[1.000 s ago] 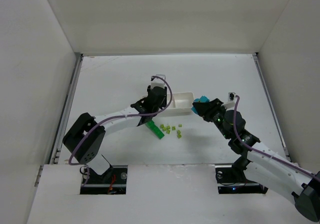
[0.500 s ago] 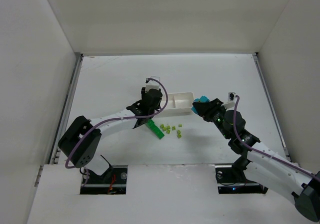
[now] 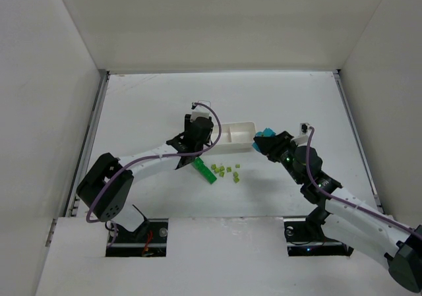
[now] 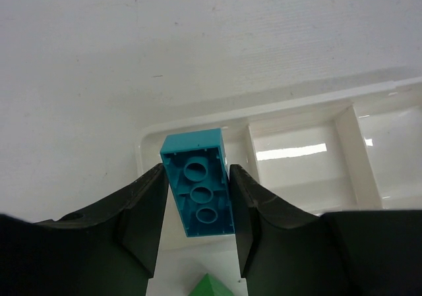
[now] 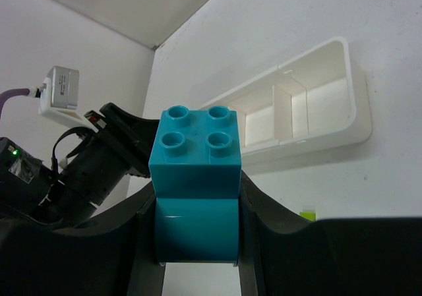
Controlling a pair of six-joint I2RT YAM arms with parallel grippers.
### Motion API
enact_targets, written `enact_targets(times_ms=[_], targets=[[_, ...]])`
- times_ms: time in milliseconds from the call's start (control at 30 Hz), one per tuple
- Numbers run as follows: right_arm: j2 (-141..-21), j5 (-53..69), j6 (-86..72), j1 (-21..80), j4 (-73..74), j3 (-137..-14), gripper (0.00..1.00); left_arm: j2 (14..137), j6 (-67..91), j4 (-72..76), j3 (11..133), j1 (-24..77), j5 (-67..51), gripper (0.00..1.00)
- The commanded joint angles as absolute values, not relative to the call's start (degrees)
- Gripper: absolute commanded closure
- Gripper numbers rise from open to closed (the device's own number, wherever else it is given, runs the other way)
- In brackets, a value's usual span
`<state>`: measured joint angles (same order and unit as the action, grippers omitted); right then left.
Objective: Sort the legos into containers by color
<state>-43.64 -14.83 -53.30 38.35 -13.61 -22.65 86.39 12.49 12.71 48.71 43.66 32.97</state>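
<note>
L tool [image 3: 196, 130] letting go of a single cyan brick [image 4: 198, 189], underside facing the wrist cam, at the left end compartment of the white tray [image 3: 239, 136]. Long green brick [image 3: 205, 171] lies on the table [image 3: 145, 105] just near-side of the tray, w/ yellow-green bits [image 3: 228, 171] scattered beside it to the right. R tool [image 3: 264, 143] grips a two-high cyan stack [image 5: 194, 197], studs up, just off the tray's right end.

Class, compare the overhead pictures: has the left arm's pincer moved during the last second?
Yes. The left pincer has shifted leftward across the long white plastic tray, uncovering more of its left part.
</note>
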Motion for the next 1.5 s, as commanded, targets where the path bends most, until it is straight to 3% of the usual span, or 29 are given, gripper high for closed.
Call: enact_targets(times_ms=[0, 367, 633, 767, 933, 1300, 1467], targets=[[-43.5, -15.9, -52.4, 38.5, -16.3, -22.9, 0.75, 84.8, 11.6, 15.0, 48.2, 43.4, 34.2, 0.60], [-45.0, -16.0, -52.1, 38.8, -16.5, -24.0, 0.75, 79.0, 13.8, 14.4, 46.8, 43.7, 34.1, 0.57], [-49.3, -14.2, -52.9, 38.7, -18.3, -28.3, 0.71, 66.8, 37.9, 11.9, 43.5, 47.2, 19.6, 0.60], [-52.7, -11.9, -57.2, 38.6, -21.2, -30.1, 0.71, 65.6, 53.8, 22.8, 37.2, 48.6, 11.5, 0.58], [-56.4, -11.8, -64.3, 38.6, -26.0, -31.1, 0.70, 67.5, 69.2, 41.1, 29.6, 49.7, 10.4, 0.52], [-62.8, -13.3, -75.6, 39.3, -34.7, -31.7, 0.70, 72.9, 80.7, 63.7, 26.6, 50.4, 10.5, 0.46], [-65.3, -13.1, -80.8, 39.5, -40.8, -30.6, 0.70, 74.2, 81.3, 65.4, 27.5, 50.7, 10.5, 0.46]])
